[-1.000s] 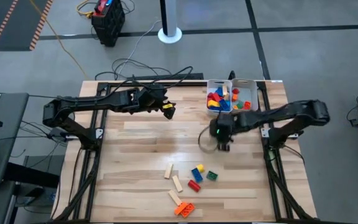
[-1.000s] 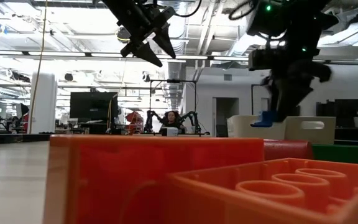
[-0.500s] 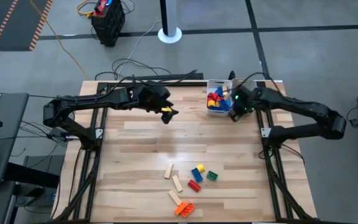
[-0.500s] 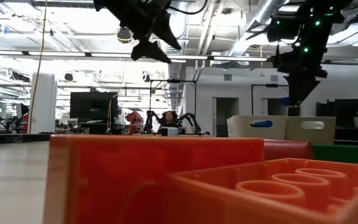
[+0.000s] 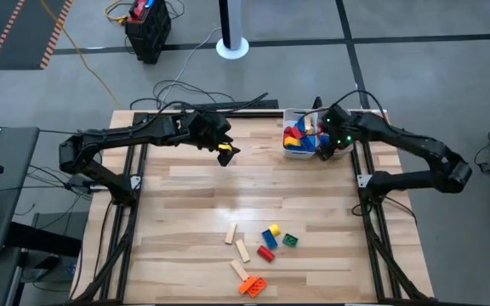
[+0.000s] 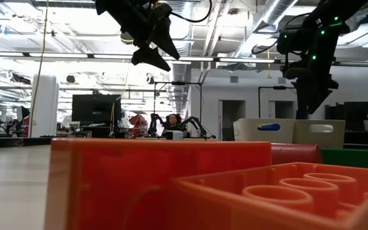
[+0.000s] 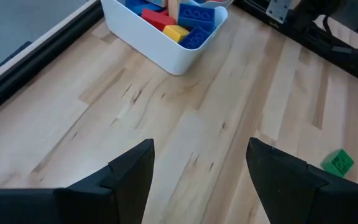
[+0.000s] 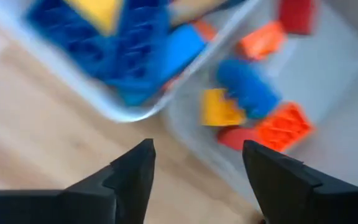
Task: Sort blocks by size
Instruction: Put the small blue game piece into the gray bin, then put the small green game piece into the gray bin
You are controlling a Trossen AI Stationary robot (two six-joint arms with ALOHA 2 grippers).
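Several blocks lie loose on the table's near middle: pale wooden bars (image 5: 242, 250), a blue and yellow block (image 5: 270, 235), a green one (image 5: 290, 240), a red one (image 5: 265, 253) and an orange one (image 5: 251, 286). Two white trays at the far right hold more blocks: the left tray (image 5: 289, 153), the right tray (image 5: 348, 120). My right gripper (image 5: 327, 149) (image 8: 194, 152) hangs open over the trays' near edge, nothing between its fingers. A blue block (image 8: 247, 84) lies in the right tray below it. My left gripper (image 5: 226, 154) (image 7: 197, 149) is open and empty above the far middle.
The orange block (image 6: 171, 185) fills the low view's foreground, with the red block (image 6: 296, 153) and green block (image 6: 353, 156) behind it. Black frame rails (image 5: 373, 221) run along the table's sides. Bare wood lies between the trays and the loose blocks.
My right gripper has carried a blue block from the table's middle up and toward the far right, to above the trays, rolling its wrist on the way. It has let go of the block, which is no longer at its fingertips. My left gripper has turned slightly.
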